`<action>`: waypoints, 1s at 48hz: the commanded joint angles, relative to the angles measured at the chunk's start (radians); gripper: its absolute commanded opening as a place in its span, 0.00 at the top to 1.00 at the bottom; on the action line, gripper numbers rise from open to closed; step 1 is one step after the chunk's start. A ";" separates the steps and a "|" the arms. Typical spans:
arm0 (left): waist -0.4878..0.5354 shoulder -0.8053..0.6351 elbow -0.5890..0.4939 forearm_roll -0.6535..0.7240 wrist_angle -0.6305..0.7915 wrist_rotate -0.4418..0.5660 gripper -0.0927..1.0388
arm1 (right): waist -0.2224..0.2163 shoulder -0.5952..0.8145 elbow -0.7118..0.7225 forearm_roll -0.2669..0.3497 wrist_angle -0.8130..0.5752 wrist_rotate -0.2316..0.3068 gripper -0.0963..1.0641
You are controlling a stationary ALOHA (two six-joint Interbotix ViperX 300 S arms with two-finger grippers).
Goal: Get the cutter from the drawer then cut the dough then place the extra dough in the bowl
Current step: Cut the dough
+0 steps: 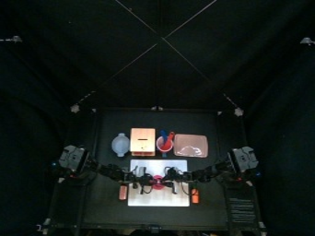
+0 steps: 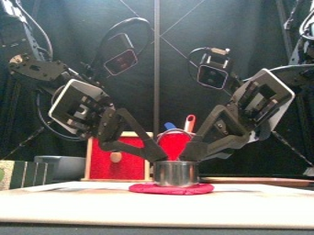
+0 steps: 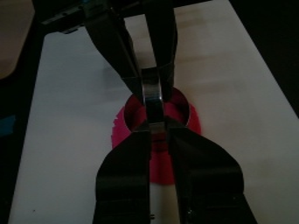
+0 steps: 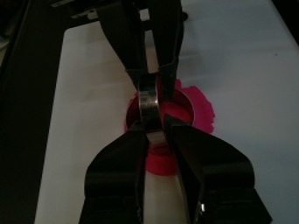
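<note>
Currently gripped: the round metal cutter (image 2: 175,173), standing upright and pinched from two opposite sides.
Left gripper (image 2: 149,167): jaws drawn narrow onto the cutter's handle on its own side. In its wrist view they converge on the metal handle.
Right gripper (image 2: 204,165): clamped the same way on the far side of the handle, jaws narrow, tips facing the left gripper's across the ring.
Dough (image 2: 172,189): a flat red disc directly under the cutter and touching it. Its edge shows outside the ring on both sides.
White board (image 1: 157,199): lies beneath the dough and below both grippers.
Wooden box (image 2: 114,156): behind the left gripper, with its red front turned toward the cutter.
Red cup (image 2: 183,139): straight behind the cutter, between the two arms, with toy knives standing in it.
Bowl (image 1: 120,144): blue-grey, beyond the left gripper, on the outer side of the box and well apart from the cutter.
Pink tray (image 1: 191,144): beyond the right gripper, past the board's back edge.
</note>
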 commanded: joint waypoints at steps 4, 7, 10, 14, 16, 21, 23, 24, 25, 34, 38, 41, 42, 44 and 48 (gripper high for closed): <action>-0.002 0.048 0.037 0.000 0.066 0.005 0.61 | -0.035 0.034 0.012 0.006 0.023 0.005 0.40; -0.003 0.049 0.037 -0.002 0.075 0.005 0.62 | -0.035 0.038 0.011 0.008 0.023 0.006 0.40; -0.003 0.052 0.037 -0.002 0.084 0.005 0.62 | -0.035 0.041 0.009 0.008 0.023 0.006 0.40; -0.003 0.058 0.034 -0.002 0.095 0.005 0.62 | -0.035 0.051 0.005 0.008 0.023 0.006 0.40; -0.003 0.061 0.032 -0.002 0.100 0.005 0.62 | -0.035 0.054 0.003 0.006 0.023 0.006 0.40; -0.002 0.064 0.032 -0.002 0.114 0.005 0.62 | -0.037 0.061 -0.002 0.008 0.023 0.006 0.40; -0.002 0.064 0.032 -0.002 0.120 0.005 0.62 | -0.035 0.064 -0.002 0.008 0.023 0.006 0.40; -0.002 0.064 0.032 -0.002 0.123 0.006 0.62 | -0.035 0.066 -0.002 0.006 0.023 0.006 0.40; -0.002 0.064 0.032 -0.002 0.124 0.006 0.62 | -0.035 0.066 -0.002 0.006 0.023 0.006 0.40; -0.002 0.064 0.035 -0.002 0.143 0.008 0.62 | -0.035 0.067 -0.002 0.008 0.025 0.006 0.40; -0.002 0.066 0.035 -0.002 0.149 0.008 0.62 | -0.035 0.067 -0.002 0.008 0.023 0.006 0.40; -0.002 0.066 0.035 -0.002 0.150 0.008 0.62 | -0.037 0.067 0.000 0.008 0.025 0.006 0.40; -0.002 0.066 0.035 -0.002 0.150 0.008 0.62 | -0.035 0.067 0.000 0.009 0.025 0.006 0.40; -0.002 0.066 0.035 -0.002 0.150 0.008 0.62 | -0.035 0.067 0.000 0.009 0.025 0.006 0.40; -0.002 0.066 0.037 -0.002 0.150 0.008 0.62 | -0.035 0.067 0.002 0.009 0.025 0.006 0.40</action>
